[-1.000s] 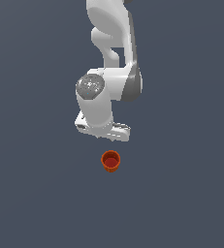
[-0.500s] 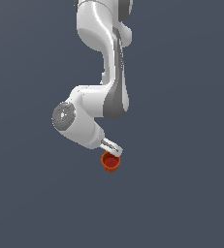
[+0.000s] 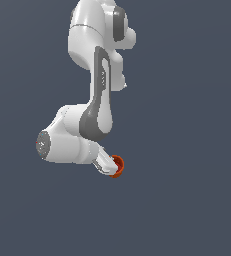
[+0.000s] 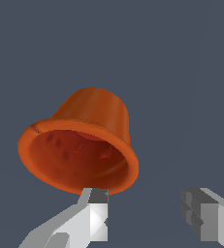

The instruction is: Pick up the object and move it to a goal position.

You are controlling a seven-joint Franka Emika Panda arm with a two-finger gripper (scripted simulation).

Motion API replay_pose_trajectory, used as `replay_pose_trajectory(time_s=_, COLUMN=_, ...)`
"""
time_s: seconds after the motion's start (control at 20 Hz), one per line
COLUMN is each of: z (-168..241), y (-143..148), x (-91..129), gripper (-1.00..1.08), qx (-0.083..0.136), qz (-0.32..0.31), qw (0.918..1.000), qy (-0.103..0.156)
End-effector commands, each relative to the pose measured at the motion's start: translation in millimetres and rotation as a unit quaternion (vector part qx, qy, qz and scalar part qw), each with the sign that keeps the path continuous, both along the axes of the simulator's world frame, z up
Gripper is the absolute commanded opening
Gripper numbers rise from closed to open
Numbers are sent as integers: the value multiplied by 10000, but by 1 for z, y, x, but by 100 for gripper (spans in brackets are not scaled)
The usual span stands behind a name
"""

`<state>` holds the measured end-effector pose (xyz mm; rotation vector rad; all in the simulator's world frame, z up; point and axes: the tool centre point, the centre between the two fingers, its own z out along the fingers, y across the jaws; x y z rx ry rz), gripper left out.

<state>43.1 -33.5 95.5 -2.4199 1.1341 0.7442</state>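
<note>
The white arm (image 3: pixel 94 75) reaches down from the top of the exterior view, bends at a grey-sided joint and ends in a bulky wrist turned toward the exterior view's left, with the pincer (image 3: pixel 106 164) slanting down toward the exterior view's right. At its tip sits the cup (image 3: pixel 117 166), small, red-orange and round, partly covered by the white fingers so that only its far side shows in that view. The wrist view gives a closer look: the cup (image 4: pixel 84 145) is tilted, its flared rim and darker red hollow turned toward the camera and its narrower closed end pointing away. One finger (image 4: pixel 96 215) has its tip right at the lower edge of the cup's rim, seemingly touching it, while the other finger stands well apart with plain dark background between it and the cup. The pincer (image 4: pixel 150 208) is thus spread wide, and the cup lies off to one side of the gap rather than between the two fingers; nothing is clamped. Whether the cup rests on the dark grey surface (image 3: pixel 187 200) or leans on the finger cannot be told, since the ground is one flat, featureless tone. No other thing shows near the cup or in the arm's way.
</note>
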Motion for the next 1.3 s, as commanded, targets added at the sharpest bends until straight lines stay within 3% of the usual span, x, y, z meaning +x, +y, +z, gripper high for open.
replay_pose_trajectory(time_s=0.0, z=-3, y=0, x=2, gripper=28, qx=226, qz=-259, qw=9991, qy=231)
replay_pose_trajectory(time_s=0.3, z=-6, y=-1, x=6, gripper=28, qx=613, qz=-652, qw=9941, qy=618)
replay_pose_trajectory(time_s=0.55, z=-7, y=-1, x=7, gripper=28, qx=791, qz=-812, qw=9904, qy=790)
replay_pose_trajectory(time_s=1.25, z=-18, y=9, x=1, gripper=28, qx=823, qz=-844, qw=9896, qy=828)
